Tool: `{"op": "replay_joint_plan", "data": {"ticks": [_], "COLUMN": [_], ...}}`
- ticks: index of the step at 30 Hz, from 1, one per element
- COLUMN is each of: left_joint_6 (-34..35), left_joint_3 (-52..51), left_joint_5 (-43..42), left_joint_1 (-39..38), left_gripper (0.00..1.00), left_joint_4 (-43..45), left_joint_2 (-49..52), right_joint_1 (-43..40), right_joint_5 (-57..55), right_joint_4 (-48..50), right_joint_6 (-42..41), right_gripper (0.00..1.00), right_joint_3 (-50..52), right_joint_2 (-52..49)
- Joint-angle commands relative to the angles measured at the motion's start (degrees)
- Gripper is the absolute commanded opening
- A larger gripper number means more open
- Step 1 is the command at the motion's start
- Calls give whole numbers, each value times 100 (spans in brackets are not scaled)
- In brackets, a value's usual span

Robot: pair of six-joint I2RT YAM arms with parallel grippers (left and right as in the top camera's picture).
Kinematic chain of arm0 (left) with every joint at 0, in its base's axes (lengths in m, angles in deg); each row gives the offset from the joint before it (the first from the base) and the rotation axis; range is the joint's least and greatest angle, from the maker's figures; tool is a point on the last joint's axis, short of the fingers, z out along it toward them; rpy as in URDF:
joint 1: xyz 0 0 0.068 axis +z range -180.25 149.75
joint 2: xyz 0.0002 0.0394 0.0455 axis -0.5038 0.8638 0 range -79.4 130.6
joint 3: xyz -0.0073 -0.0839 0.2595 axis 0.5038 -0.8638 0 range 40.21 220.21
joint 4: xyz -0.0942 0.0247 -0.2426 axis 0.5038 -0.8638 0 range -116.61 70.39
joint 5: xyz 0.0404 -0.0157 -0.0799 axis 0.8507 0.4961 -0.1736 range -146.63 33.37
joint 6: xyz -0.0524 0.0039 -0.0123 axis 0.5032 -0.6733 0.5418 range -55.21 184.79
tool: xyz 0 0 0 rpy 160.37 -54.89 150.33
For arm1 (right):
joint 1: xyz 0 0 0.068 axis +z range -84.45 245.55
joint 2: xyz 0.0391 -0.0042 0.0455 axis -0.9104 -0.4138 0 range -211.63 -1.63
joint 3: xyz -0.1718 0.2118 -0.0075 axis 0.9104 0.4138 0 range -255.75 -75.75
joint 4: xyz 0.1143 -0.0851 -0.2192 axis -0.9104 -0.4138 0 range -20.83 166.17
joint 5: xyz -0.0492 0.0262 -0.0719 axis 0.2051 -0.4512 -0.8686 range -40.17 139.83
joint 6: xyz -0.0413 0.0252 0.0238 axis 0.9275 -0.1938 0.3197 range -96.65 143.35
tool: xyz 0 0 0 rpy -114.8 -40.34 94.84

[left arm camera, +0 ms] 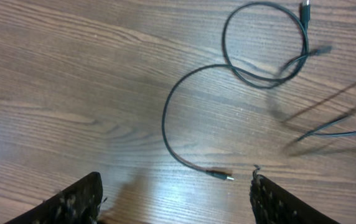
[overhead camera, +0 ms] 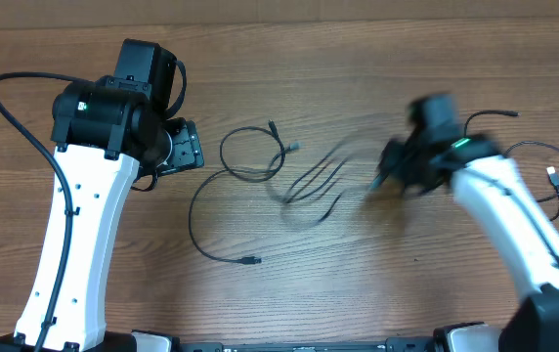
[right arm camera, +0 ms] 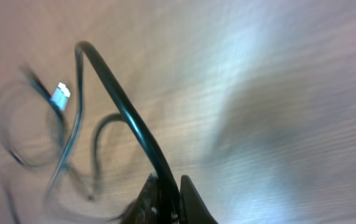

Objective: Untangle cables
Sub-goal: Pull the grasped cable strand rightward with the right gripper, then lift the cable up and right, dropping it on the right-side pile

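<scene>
Thin black cables (overhead camera: 260, 161) lie looped in the middle of the wooden table, one long strand curving down to a small plug (overhead camera: 252, 260). My right gripper (overhead camera: 382, 181) is blurred with motion right of the tangle. In the right wrist view it (right arm camera: 170, 196) is shut on a black cable (right arm camera: 125, 106) that rises from between its fingers toward blurred loops. My left gripper (overhead camera: 184, 147) hovers left of the loops. Its wrist view shows it (left arm camera: 175, 196) open, both fingers wide apart above bare wood, with a cable plug (left arm camera: 223, 175) just ahead and a loop (left arm camera: 265, 43) farther off.
Another thin black cable with a small plug (overhead camera: 551, 176) lies at the right beside my right arm. The white left arm (overhead camera: 74, 225) crosses the table's left side. The table's near edge runs along the bottom of the overhead view.
</scene>
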Motion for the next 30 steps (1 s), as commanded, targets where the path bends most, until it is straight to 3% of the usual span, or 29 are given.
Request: {"op": "replay_joint_plan", "data": {"ticks": [1,7,17,19,23,28,30], "left_joint_6": [35,35,33,35,37,35,35], "left_joint_3": [96,96,96,96,96,96,96], "left_joint_5": [11,11,13,13,11,11,11], "left_joint_1": [11,11,11,11,11,11,11], "left_gripper": [76,76,77,77,77,77,78], "left_joint_4": [4,7,9,11,63,118,122], "left_joint_2": [-66,-66,-66,-66,-66,-66,-66], "right_joint_1": [-717,-1867,-3418,-3598,-3681,-3397,-3217], "right_joint_5": [-535,-960,-1563,-721,1867,5110,5849], "right_joint_4": [-505,-1032,-1141,-966,-623,-487,-306], "right_joint_6": [765,822,365,619,1932,2813,2924], "right_gripper": [4,4,4,4,4,4,4], "right_joint_3": [-1338,-2577,-2597,-2599,-2608,-2608,-2608], "right_joint_2": [313,315,225,234,236,238,245]}}
